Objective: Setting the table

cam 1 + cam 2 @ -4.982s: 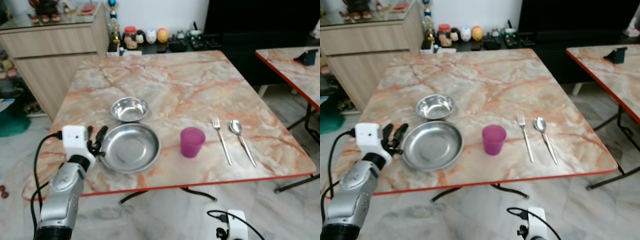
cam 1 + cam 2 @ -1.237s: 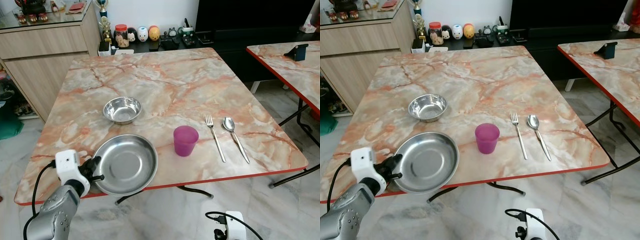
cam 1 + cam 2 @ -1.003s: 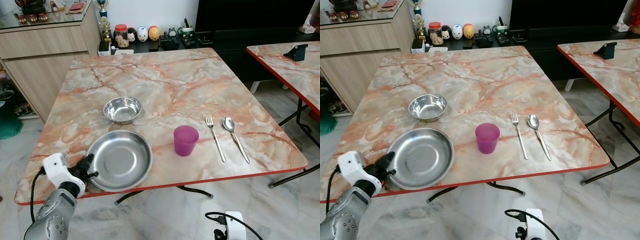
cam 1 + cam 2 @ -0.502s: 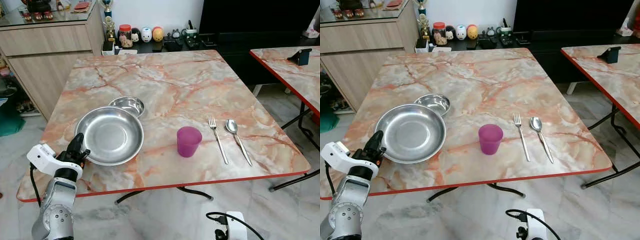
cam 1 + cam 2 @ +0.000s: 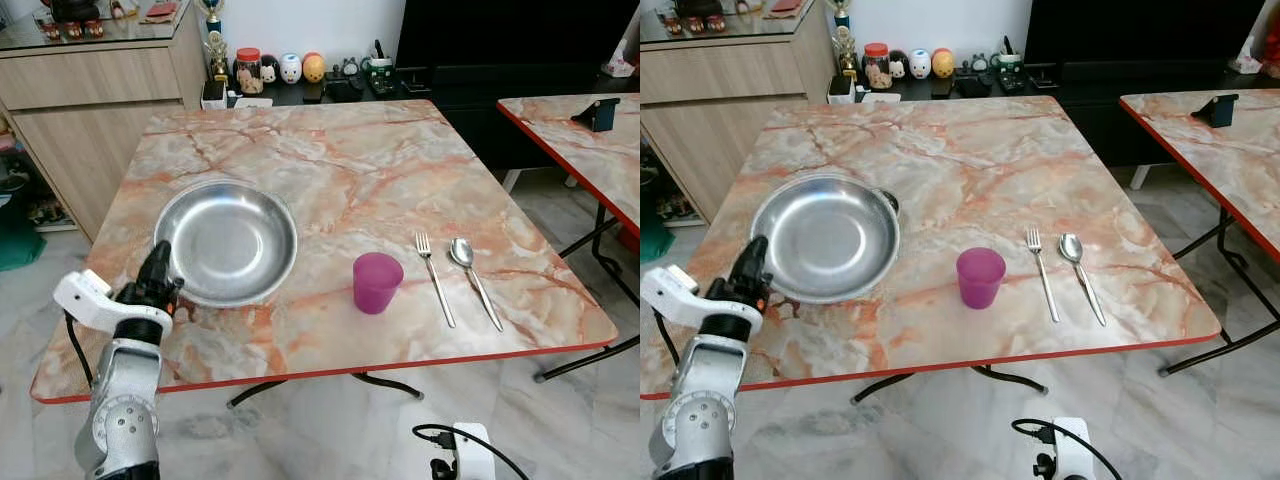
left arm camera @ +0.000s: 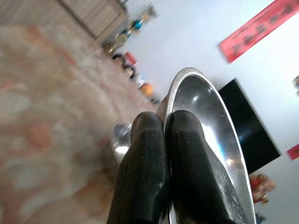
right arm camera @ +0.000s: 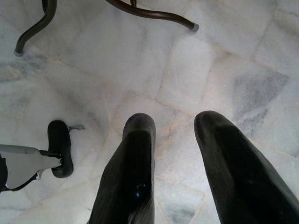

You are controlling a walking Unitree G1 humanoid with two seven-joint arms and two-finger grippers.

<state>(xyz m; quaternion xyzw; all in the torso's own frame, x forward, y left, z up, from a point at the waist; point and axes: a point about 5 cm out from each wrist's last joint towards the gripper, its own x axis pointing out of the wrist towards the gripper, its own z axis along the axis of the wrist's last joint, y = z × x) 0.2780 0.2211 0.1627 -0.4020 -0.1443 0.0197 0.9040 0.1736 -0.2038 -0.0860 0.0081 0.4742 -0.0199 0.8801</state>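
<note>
My left gripper [image 5: 160,268] is shut on the near-left rim of a large steel plate [image 5: 228,240] and holds it lifted above the marble table [image 5: 350,165]. In the left wrist view both fingers [image 6: 187,154] pinch the plate's rim [image 6: 205,105]. A small steel bowl [image 5: 890,200] peeks out behind the plate's right edge, mostly hidden by it. A purple cup [image 5: 377,281] stands near the front middle, with a fork [image 5: 434,276] and a spoon [image 5: 472,268] lying side by side to its right. My right gripper [image 7: 175,123] hangs open over the floor.
A second marble table [image 5: 580,130] stands to the right across a gap. A wooden cabinet [image 5: 90,90] is at the back left, and a black low unit with jars and figurines [image 5: 300,70] sits behind the table. Table legs [image 7: 154,14] rest on the marble floor.
The left gripper has raised the large plate and carried it away from the front edge, so it now covers most of the small bowl. The right arm has stayed down.
</note>
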